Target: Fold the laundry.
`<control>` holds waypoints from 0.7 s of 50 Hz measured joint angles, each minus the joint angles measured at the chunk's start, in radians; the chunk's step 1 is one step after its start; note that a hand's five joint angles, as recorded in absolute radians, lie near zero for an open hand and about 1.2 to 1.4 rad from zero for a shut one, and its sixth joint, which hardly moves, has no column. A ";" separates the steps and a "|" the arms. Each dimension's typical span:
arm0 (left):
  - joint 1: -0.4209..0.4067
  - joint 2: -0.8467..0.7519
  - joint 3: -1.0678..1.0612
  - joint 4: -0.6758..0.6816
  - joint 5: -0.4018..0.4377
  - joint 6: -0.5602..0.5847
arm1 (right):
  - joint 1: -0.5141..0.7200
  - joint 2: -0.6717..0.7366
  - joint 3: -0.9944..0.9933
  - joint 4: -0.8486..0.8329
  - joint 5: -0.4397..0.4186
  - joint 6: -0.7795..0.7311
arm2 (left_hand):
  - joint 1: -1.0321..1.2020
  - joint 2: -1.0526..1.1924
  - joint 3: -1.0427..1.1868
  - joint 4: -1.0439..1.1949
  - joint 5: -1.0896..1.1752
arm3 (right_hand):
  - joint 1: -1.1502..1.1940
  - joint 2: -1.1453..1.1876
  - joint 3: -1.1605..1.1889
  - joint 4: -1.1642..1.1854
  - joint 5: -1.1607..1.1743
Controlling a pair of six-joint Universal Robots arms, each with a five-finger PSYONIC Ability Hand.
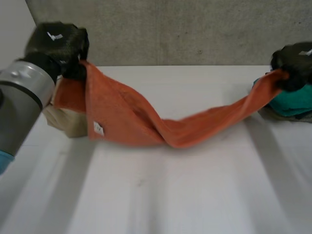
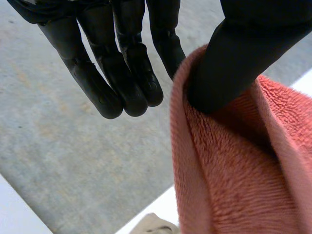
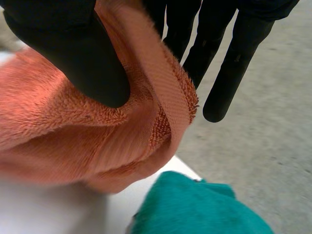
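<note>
Orange towel [image 1: 146, 117]: raised at both ends and strung between the two hands. Its middle sags, bunched and twisted, above the bench [image 1: 170, 195].

Left hand [image 1: 58, 44]: the thumb is dug into one end of the towel and appears to pinch it against the nearest finger. The other fingers are straight and clear.

Right hand [image 1: 295, 61]: the thumb clamps the hem at the opposite end against straight fingers.

Beige cloth [image 1: 66, 124] lies under the left hand, teal cloth [image 1: 292, 102] under the right.

Assessment: the step in hand is spreading; no fold is made yet. The next move calls for untwisting the middle and laying the towel flat between the hands, clear of both cloths.
</note>
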 measured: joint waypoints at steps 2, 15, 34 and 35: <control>0.016 -0.025 0.031 -0.013 0.000 -0.009 | -0.014 0.024 -0.043 0.002 0.007 0.043 | 0.000 0.000 0.000 0.000 0.000 | 0.000 0.000 0.000 0.000 0.000; 0.074 -0.489 0.275 -0.154 -0.040 -0.031 | 0.060 0.343 -0.247 -0.012 0.213 -0.011 | 0.000 0.000 0.000 0.000 0.000 | 0.000 0.000 0.004 0.000 0.000; 0.105 -0.445 0.174 0.077 0.044 -0.033 | 0.145 0.381 -0.186 -0.237 0.369 -0.088 | -0.892 -0.924 -0.918 -0.929 -0.901 | 0.000 0.000 0.004 0.000 0.000; 0.104 -0.425 0.152 0.080 0.050 -0.027 | 0.146 0.379 -0.179 -0.236 0.367 -0.091 | -0.892 -0.924 -0.918 -0.929 -0.901 | 0.000 0.000 0.004 0.000 -0.001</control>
